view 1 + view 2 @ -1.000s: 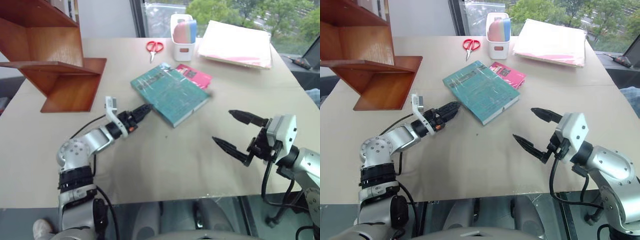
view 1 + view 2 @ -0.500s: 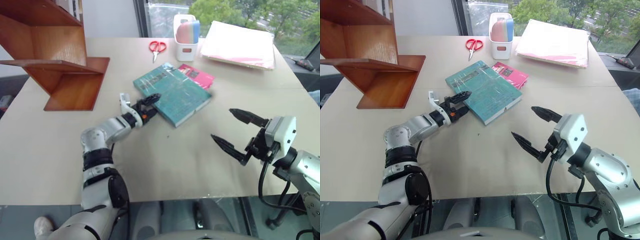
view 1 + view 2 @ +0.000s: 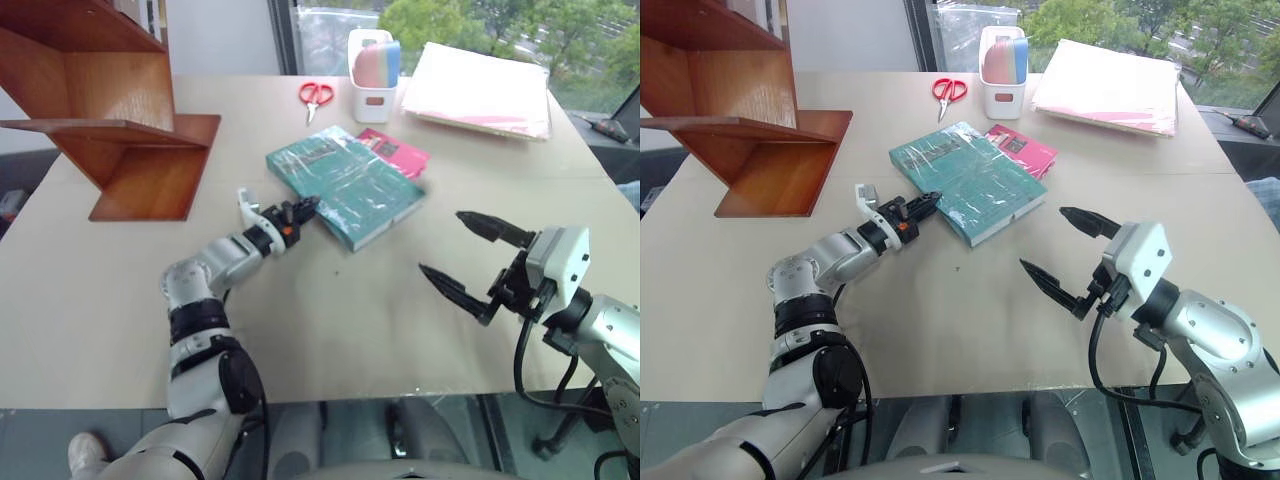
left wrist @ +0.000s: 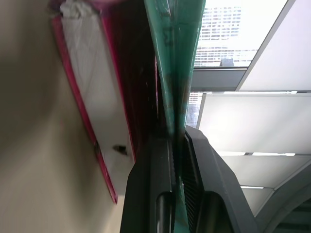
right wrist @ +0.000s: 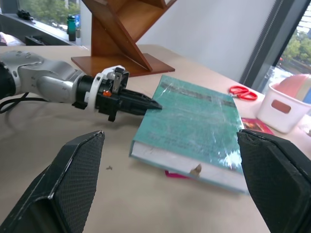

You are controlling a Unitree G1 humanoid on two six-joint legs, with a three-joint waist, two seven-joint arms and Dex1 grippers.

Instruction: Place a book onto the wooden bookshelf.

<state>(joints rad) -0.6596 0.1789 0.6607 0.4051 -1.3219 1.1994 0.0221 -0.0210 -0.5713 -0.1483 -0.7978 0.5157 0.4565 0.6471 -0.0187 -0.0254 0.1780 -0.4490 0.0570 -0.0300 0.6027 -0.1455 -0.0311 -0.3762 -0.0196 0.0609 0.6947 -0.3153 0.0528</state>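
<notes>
on the tan bench (image 3: 330,330), wooden bookshelf (image 3: 110,120) at 10 o'clock; left gripper (image 3: 305,208) clamps the book (image 3: 345,185) cover edge, right gripper (image 3: 462,255) spread, hovering at 4 o'clock.

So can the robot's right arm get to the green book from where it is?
Probably yes. The right gripper hangs open over bare table, and nothing stands between it and the book. But the left gripper has already shut on the book's near edge.

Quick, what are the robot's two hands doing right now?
Left end effector: shut on the teal book's cover edge.
Right end effector: open, holding nothing.
</notes>
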